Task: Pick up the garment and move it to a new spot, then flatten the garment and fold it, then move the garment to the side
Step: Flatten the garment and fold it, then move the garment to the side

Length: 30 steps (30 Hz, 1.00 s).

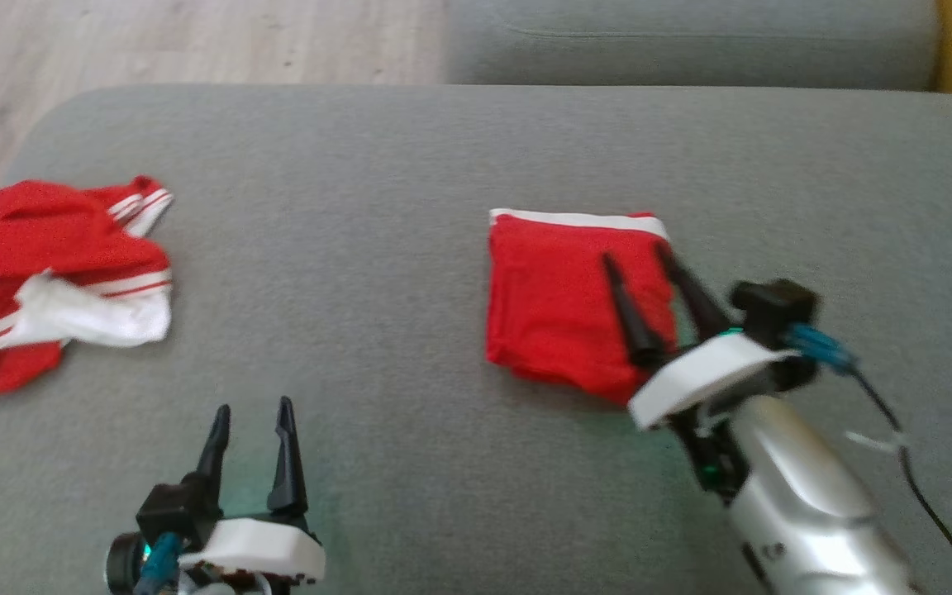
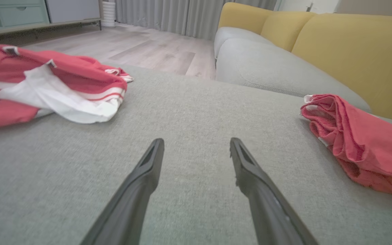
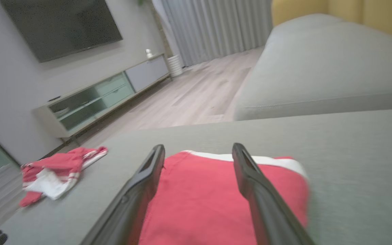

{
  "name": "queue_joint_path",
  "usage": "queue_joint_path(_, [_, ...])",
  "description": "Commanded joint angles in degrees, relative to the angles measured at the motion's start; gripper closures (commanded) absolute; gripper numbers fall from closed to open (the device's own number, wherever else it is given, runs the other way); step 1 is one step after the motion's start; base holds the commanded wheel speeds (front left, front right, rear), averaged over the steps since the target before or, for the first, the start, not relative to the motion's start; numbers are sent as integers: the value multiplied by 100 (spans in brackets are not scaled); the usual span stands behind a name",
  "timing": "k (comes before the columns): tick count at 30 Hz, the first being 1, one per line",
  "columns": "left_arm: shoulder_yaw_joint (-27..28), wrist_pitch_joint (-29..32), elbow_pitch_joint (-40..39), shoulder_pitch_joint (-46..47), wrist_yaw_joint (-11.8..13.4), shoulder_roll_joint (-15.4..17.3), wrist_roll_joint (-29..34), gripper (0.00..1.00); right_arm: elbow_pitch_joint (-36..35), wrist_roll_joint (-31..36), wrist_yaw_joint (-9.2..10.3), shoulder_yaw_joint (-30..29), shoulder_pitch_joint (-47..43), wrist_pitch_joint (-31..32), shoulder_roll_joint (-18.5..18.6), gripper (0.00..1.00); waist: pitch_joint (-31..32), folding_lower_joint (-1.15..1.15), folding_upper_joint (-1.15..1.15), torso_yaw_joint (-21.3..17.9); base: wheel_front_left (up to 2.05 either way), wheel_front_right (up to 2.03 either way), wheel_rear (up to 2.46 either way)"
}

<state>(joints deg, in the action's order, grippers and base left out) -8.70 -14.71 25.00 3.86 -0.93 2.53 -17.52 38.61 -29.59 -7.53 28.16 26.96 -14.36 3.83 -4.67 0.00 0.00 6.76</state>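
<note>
Right claw (image 1: 633, 252) is spread wide and pinching nothing. Both fingers sit over the garment (image 1: 559, 306), and the tips hover clear of the cloth. The garment is a compact folded red block on the grey sofa cushion (image 1: 377, 289), right of centre. Its white-trimmed edge is on the far side and no lettering is showing. It's close to square, slightly longer near-to-far. The right fingers run roughly along that axis, angled toward the far left and entering over its near right corner. Left claw (image 1: 253, 405) is also spread and empty, over bare cushion well apart to the near left, so the right arm is clearly the nearer one. A second crumpled jersey (image 1: 71, 273) lies at the left edge of the cushion, well apart from both claws. My read: the fold looks done, so what's left is shifting it aside or backing off. For a shift, the right claw is already lined up. Pinch low at the near edge to catch all the layers, or the stack will peel open.
</note>
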Motion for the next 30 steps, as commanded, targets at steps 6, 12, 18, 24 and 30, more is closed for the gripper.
queue_joint_path(6, [375,-29,-326,168,153,35,349,0,-600,650,4,-1248,-600,-62,-95,0,55,0,0,-415,0,0,0])
queue_joint_path(12, [433,-29,-403,28,174,35,675,0,-645,1101,4,-1891,-1146,-63,-95,0,188,0,0,-587,0,0,0])
queue_joint_path(18, [419,-29,-428,-253,191,35,867,0,-597,1228,4,-2012,-1715,-63,-95,0,337,0,0,-681,0,0,0])
queue_joint_path(24, [322,-29,-458,-298,214,35,919,0,-620,1240,4,-1975,-1721,-63,-95,0,306,0,0,-661,0,0,0])
queue_joint_path(30, [168,-29,-472,-184,208,35,888,0,-629,1134,4,-1951,-1500,-63,-95,0,121,0,0,-537,0,0,0])
